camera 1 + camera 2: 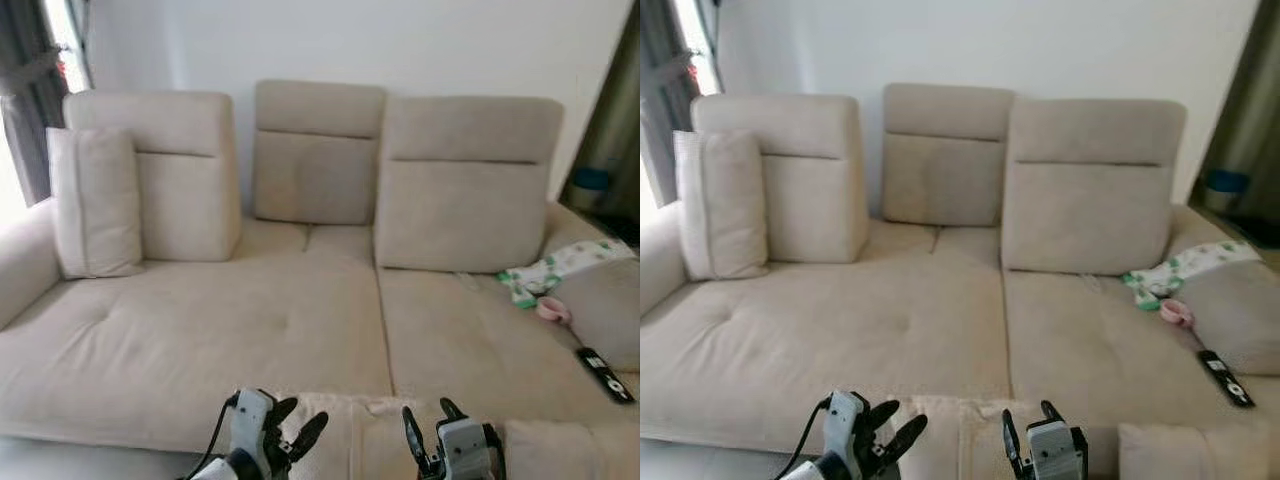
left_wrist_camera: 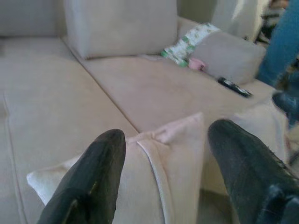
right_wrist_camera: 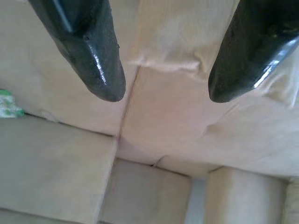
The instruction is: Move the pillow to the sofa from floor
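Both grippers, left (image 1: 296, 428) and right (image 1: 428, 432), are held open over the pillow (image 1: 345, 420).
The pillow is seen at the sofa's (image 1: 200, 330) front edge, between the spread fingers (image 2: 96, 177); a remote (image 1: 604, 374) lies on the right seat.

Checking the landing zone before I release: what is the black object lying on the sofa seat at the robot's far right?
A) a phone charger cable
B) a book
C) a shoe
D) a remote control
D: the remote control is a slim black bar with light button marks, lying flat on the sofa seat at the right end, just past the small pink item.
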Controlling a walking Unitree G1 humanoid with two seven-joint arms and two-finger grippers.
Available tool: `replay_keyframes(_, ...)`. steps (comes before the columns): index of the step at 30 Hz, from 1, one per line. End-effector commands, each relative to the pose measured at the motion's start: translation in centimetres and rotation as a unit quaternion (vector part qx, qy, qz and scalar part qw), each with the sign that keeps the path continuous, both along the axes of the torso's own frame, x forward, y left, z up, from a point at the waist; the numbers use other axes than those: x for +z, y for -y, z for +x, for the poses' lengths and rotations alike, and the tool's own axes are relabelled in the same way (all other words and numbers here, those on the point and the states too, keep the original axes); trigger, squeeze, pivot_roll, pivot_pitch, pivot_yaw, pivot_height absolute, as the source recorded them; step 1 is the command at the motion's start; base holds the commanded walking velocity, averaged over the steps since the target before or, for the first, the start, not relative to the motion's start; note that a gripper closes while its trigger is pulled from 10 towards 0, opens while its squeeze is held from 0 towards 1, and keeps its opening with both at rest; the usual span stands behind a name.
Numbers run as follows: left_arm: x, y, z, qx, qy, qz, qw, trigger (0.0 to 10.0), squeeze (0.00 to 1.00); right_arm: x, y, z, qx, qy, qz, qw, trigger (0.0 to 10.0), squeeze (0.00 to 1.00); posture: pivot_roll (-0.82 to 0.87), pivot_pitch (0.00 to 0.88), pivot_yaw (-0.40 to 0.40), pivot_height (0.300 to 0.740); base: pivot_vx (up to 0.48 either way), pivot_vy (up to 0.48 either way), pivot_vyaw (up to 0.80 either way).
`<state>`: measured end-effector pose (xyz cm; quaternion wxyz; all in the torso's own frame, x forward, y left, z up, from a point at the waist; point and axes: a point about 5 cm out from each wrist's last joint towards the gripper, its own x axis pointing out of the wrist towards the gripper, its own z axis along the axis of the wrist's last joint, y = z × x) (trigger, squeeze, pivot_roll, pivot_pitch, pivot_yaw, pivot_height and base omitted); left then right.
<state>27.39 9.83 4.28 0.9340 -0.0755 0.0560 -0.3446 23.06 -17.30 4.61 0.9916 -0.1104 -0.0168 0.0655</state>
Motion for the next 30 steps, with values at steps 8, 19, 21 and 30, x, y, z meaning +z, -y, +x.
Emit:
replay_keyframes(8, -0.7, 0.1, -0.4, -0.005, -0.011, 0.012, 1.000, 10.0, 0.00, 0.0, -0.2, 0.2, 0.004, -0.004, 0.009, 1.000, 10.0, 0.00, -0.10, 0.000, 0.015, 0.561, 0.000, 0.000, 0.00)
replay_keyframes(19, 0.5, 0.6, 0.1, -0.033, 0.037, 0.039, 0.998, 10.0, 0.00, -1.4, 1.1, -1.0, 0.095, -0.111, 0.008, 0.989, 10.0, 0.09, -0.11, 0.000, 0.022, 0.561, 0.000, 0.000, 0.00)
replay_keyframes(21, 1.2, 0.9, 0.3, -0.055, 0.066, 0.055, 0.995, 10.0, 0.00, -1.4, 2.0, -1.4, 0.125, -0.140, 0.007, 0.982, 10.0, 0.19, -0.11, 0.000, 0.024, 0.561, 0.000, 0.000, 0.00)
replay_keyframes(30, 2.3, 1.7, 0.4, -0.106, 0.115, 0.092, 0.983, 10.0, 0.00, -0.5, 3.1, -1.9, 0.197, -0.175, -0.027, 0.964, 10.0, 0.12, -0.12, 0.000, 0.029, 0.561, 0.000, 0.000, 0.00)
